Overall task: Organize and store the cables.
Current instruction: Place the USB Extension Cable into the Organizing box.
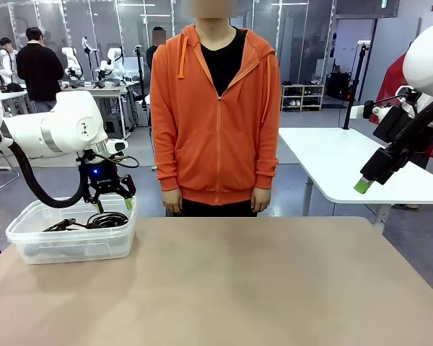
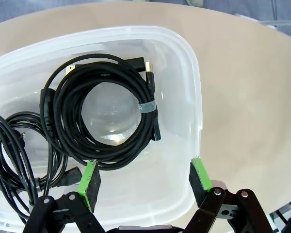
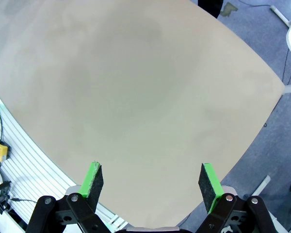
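Tan tabletop, cables [image 2: 102,111] coiled inside the clear bin [image 2: 196,107].
Left gripper [image 2: 144,178] hangs spread and empty right above that bin; right gripper [image 3: 153,187], also spread and empty, hovers well away from it.

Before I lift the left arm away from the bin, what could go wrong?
1. The left hand hangs open just above the coiled cables, one finger right over a loop; it may snag a loop as it rises.
2. A snagged cable could drag the light plastic bin, which sits near the table's left edge.
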{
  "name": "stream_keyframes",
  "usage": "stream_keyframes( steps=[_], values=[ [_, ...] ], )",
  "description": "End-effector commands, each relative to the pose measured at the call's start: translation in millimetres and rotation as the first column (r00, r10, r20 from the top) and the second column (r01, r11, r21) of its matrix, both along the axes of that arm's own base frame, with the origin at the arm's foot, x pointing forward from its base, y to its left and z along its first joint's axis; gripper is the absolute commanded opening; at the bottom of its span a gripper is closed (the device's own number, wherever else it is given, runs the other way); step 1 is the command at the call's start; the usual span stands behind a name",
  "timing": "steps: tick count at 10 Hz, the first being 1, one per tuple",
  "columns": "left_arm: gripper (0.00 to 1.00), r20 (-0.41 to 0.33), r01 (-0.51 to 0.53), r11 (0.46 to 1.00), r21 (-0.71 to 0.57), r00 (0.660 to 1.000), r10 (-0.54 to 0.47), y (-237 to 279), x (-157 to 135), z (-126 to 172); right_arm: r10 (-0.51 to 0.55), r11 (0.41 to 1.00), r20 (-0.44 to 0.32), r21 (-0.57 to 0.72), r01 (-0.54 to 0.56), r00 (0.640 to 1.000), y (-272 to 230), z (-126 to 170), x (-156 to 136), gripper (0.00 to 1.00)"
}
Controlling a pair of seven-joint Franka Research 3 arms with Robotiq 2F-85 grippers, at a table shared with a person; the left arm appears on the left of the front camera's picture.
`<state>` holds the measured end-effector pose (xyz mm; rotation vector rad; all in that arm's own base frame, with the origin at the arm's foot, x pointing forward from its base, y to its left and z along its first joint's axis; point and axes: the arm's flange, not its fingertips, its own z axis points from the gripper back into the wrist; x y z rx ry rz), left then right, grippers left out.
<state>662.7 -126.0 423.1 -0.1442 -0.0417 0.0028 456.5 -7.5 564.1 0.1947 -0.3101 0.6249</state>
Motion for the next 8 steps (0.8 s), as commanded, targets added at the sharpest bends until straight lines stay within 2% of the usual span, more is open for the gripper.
stream_keyframes(
  steps=[1, 8],
  values=[
    [0.93, 0.004, -0.005, 1.0, -0.009, 1.0, 0.005, 0.0, 3.8, 0.6, -0.003, 1.0, -0.002, -0.008, 0.003, 1.0, -0.5, -0.3, 0.2, 1.0],
    [0.93, 0.004, -0.005, 1.0, -0.009, 1.0, 0.005, 0.0, 3.8, 0.6, -0.003, 1.0, -0.002, -0.008, 0.003, 1.0, -0.5, -0.3, 0.2, 1.0]
  ],
)
